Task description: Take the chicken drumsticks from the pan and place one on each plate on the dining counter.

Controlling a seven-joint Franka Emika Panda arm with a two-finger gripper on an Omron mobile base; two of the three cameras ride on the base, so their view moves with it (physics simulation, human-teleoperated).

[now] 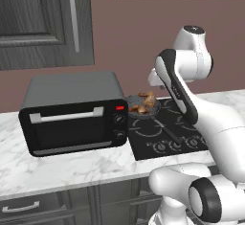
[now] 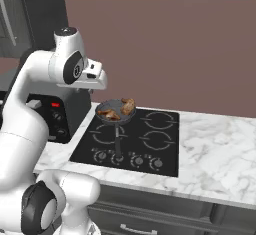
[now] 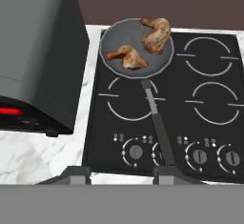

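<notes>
Pan with drumsticks seen beyond parted, empty jaws

Nearest, the gripper (image 3: 121,172) is held spread over the cooktop (image 3: 200,104) knobs, nothing pinched. Farther back, two chicken drumsticks (image 3: 127,57) are seen in the pan (image 3: 114,39) on the rear-left burner, beside the toaster oven (image 3: 35,51).

We are seeing the toaster oven (image 3: 35,56) being cut off by the hand view's left edge, and the arm is hiding part of the cooktop (image 1: 153,133) in the left base view.

place: kitchen | signs: stovetop (image 3: 167,99), toaster oven (image 1: 74,114), marble counter (image 2: 215,149), dark cabinets (image 1: 43,23)
</notes>
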